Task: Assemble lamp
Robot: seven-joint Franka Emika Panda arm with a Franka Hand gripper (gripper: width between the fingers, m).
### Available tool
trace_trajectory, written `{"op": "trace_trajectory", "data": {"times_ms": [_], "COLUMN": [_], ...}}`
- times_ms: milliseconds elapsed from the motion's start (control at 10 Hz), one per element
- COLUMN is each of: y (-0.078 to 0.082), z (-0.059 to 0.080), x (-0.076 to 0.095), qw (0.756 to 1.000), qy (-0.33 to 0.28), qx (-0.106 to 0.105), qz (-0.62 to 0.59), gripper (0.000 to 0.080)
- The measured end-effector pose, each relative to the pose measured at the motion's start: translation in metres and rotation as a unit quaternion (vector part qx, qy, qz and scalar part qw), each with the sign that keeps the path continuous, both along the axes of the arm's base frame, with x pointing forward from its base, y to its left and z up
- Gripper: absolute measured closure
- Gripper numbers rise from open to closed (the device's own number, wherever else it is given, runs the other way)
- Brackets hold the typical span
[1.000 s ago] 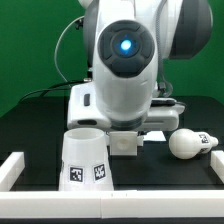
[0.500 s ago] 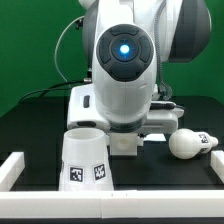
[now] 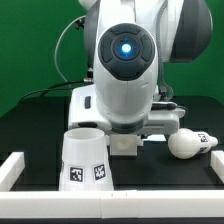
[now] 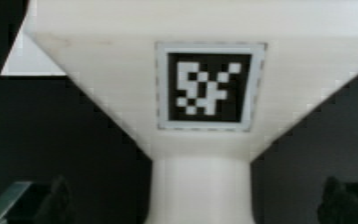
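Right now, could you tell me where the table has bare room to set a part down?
Bare table lies between the shade and the bulb, back from the front rail, and a narrower strip between the shade and the rail on the exterior view's left. It is crowded under the arm, around the base.

Robotics lab bench: Panda arm [image 3: 125,70], black tabletop [image 3: 35,125], green backdrop [image 3: 30,40], white border rail [image 3: 110,205], fiducial-tagged lamp shade [image 3: 85,160].

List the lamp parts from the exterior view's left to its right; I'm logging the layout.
shade → base → bulb
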State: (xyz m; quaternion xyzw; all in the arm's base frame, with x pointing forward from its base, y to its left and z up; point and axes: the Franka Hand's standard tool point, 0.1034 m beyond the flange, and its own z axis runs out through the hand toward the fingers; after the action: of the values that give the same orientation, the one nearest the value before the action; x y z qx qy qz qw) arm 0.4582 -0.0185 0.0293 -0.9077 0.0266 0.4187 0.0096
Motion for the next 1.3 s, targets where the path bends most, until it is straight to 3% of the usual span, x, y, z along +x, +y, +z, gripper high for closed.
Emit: {"op": "trace_trajectory", "data": {"times_ms": [1300], "y": [-0.002], "z": [-0.019], "x": [-0.004], "qw": [1.0], "qy": [0.01], "qx": [0.011], "qz": [0.005], "gripper": [0.0101]}}
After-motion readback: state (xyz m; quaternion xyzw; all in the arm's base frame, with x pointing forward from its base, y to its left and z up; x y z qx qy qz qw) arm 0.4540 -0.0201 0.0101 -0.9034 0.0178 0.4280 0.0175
